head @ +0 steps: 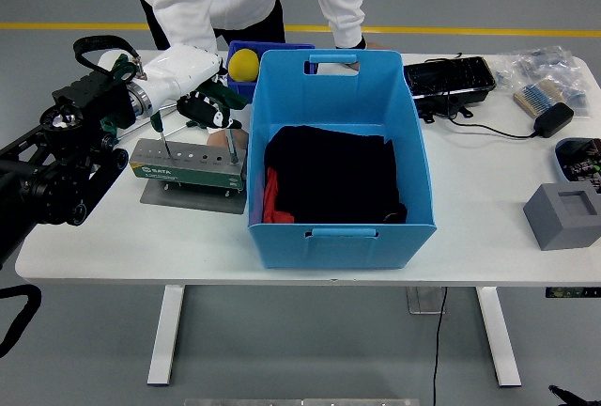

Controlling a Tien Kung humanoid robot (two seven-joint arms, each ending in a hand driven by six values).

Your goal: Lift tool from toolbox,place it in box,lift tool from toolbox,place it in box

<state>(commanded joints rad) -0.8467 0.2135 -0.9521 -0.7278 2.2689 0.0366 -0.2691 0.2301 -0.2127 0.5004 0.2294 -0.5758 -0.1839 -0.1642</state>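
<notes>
The toolbox (188,165) is a green and grey block with a row of holes, standing on a grey plate left of the blue box (340,223). Two screwdrivers stand in it: one at the left end (159,135) and one at the right end (231,142). My left hand (212,113), white-backed with dark fingers, hangs over the toolbox's far side. Its fingers are curled at the top of the right screwdriver, whose tip still sits in its hole. The blue box holds dark cloth with a bit of red.
A person in white stands at the far side; one hand (228,138) rests behind the toolbox, the other sleeve (344,21) reaches the blue box's far rim. A yellow ball (245,64) lies in a small blue tray. A black tray, cables and a grey block (563,215) lie right.
</notes>
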